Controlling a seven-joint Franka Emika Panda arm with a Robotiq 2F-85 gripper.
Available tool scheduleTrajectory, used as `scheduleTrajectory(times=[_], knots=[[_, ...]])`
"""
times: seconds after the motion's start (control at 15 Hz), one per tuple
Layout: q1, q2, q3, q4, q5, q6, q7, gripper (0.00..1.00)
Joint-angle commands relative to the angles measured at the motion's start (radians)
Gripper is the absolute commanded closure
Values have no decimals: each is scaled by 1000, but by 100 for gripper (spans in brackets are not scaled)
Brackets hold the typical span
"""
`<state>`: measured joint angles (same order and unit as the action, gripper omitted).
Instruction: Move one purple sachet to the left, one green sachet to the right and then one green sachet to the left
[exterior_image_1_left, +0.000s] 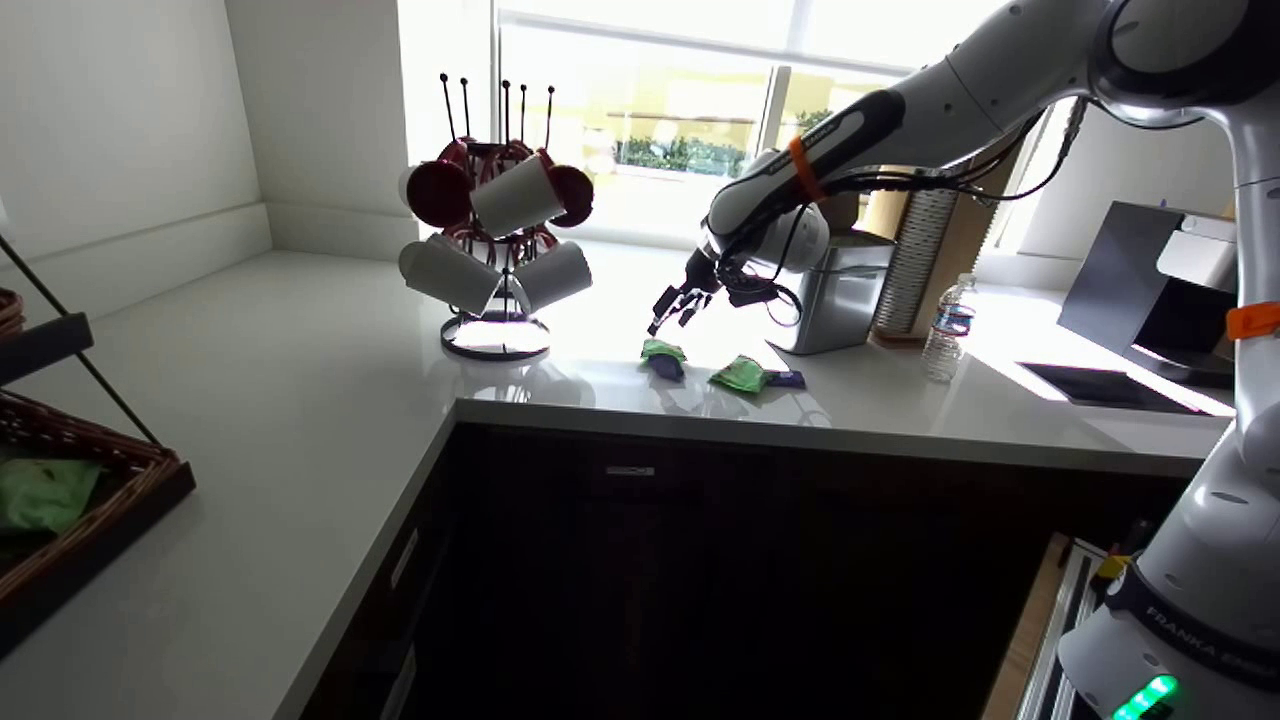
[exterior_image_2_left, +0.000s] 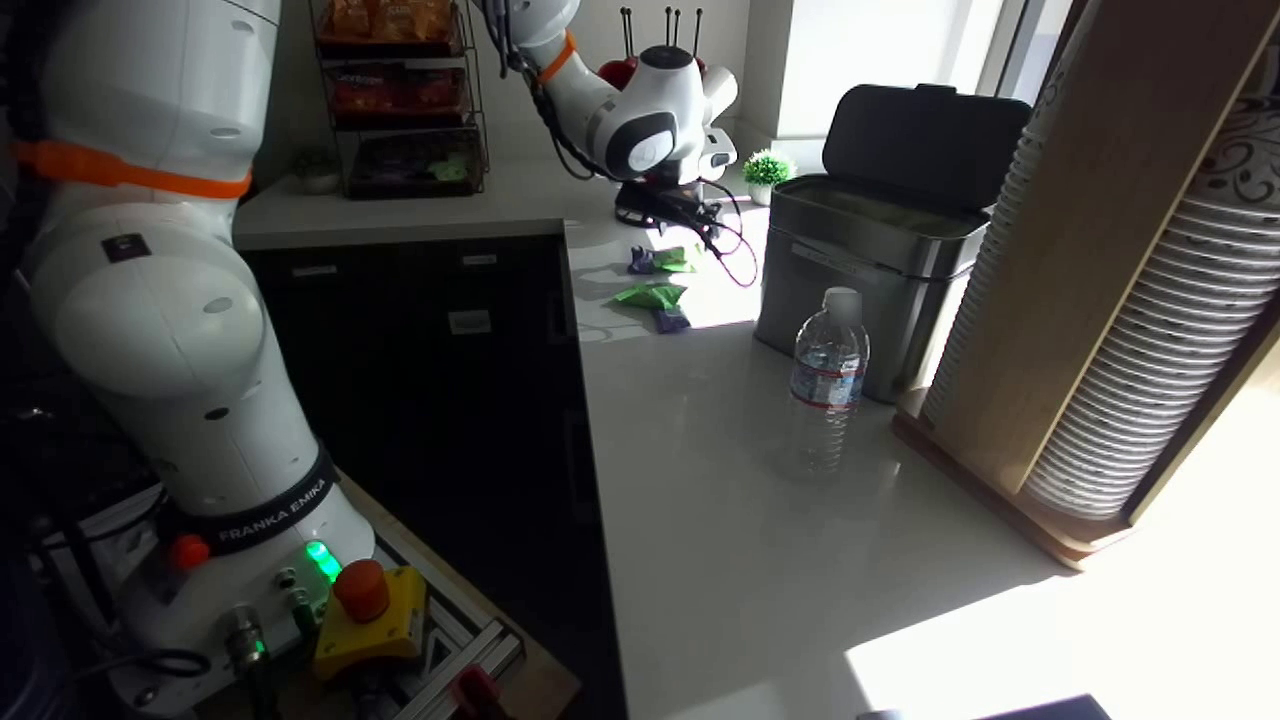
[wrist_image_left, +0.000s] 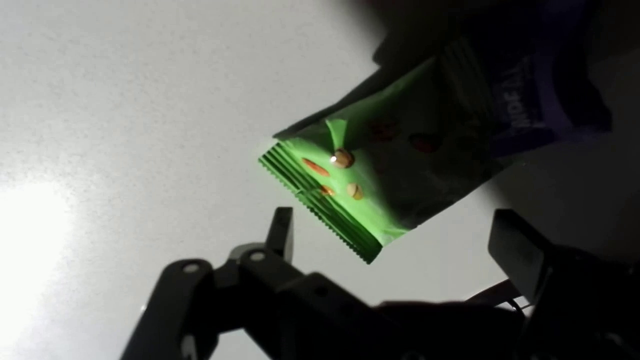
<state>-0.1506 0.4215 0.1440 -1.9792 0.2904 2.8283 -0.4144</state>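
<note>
Two pairs of sachets lie flat on the white counter (exterior_image_1_left: 300, 330). One pair is a green sachet (exterior_image_1_left: 660, 348) with a purple sachet (exterior_image_1_left: 667, 368) touching it; in an exterior view they are the green (exterior_image_2_left: 678, 260) and the purple (exterior_image_2_left: 642, 262). The other pair is a green sachet (exterior_image_1_left: 741, 375) with a purple sachet (exterior_image_1_left: 788, 379) beside it, also in an exterior view as the green (exterior_image_2_left: 650, 295) and the purple (exterior_image_2_left: 671, 320). My gripper (exterior_image_1_left: 669, 320) is open and empty above the first pair. In the wrist view the gripper's (wrist_image_left: 393, 222) fingers stand apart around a green sachet's (wrist_image_left: 345, 185) lower end; a shaded purple sachet (wrist_image_left: 522, 100) adjoins it.
A mug rack (exterior_image_1_left: 520, 195) stands beside the sachets. A metal bin (exterior_image_1_left: 835, 300) with its lid up, a water bottle (exterior_image_1_left: 948, 335) and a cup holder (exterior_image_2_left: 1000, 250) stand on the other side. A snack rack (exterior_image_2_left: 400, 123) stands at the back. The counter's front edge (exterior_image_1_left: 850, 436) is near the sachets.
</note>
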Motion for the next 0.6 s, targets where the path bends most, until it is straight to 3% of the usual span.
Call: scheduleTrajectory(times=[0.0, 0.53], knots=[[4, 30, -1, 18, -19, 22, 86, 0], [22, 54, -9, 32, -29, 3, 190, 0]])
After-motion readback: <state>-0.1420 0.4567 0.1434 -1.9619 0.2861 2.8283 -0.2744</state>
